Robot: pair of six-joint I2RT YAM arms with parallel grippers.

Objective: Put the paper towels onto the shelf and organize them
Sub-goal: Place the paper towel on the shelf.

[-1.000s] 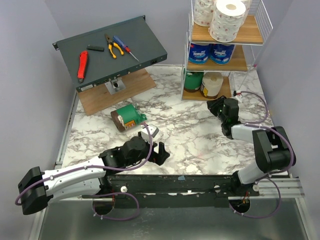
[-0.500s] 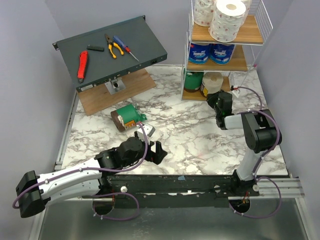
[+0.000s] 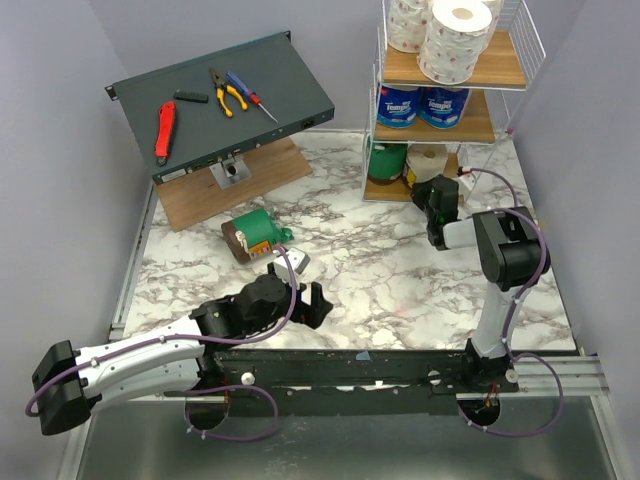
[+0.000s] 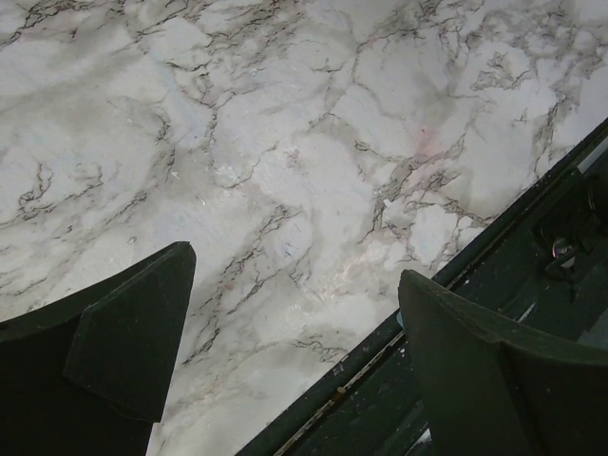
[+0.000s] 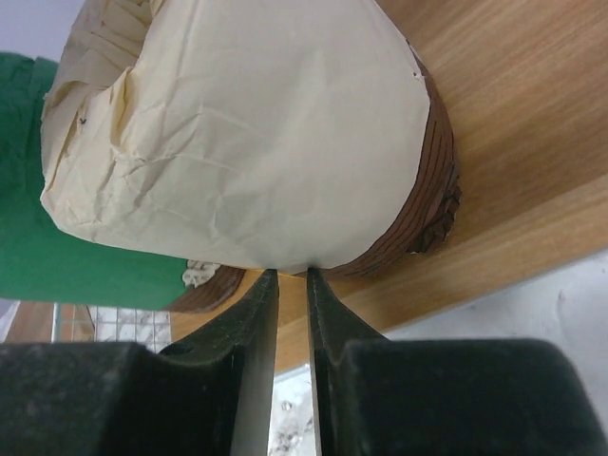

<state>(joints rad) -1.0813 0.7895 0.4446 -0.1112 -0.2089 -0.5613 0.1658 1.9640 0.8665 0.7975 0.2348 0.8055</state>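
Note:
The shelf (image 3: 503,66) stands at the back right. White speckled paper towels (image 3: 455,40) fill its top tier, blue-and-white ones (image 3: 420,106) the middle. On the bottom tier stand a green roll (image 3: 386,160) and a cream-and-brown roll (image 3: 430,163). My right gripper (image 3: 433,190) is at the bottom tier. In the right wrist view its tips (image 5: 293,274) are shut and press against the cream-and-brown roll (image 5: 256,142) on the wooden board (image 5: 532,142). Another green roll (image 3: 258,233) lies on the marble table. My left gripper (image 3: 318,303) is open and empty near the front edge (image 4: 294,266).
A dark grey slanted panel (image 3: 225,100) at the back left carries a red-handled tool (image 3: 163,130), pliers (image 3: 228,92) and a screwdriver (image 3: 250,95). A wooden board (image 3: 225,185) lies under it. The black front rail (image 4: 532,237) runs beside the left gripper.
My right gripper has moved forward to the bottom tier and now touches the cream-and-brown roll, which has shifted slightly back. The left arm has barely moved.

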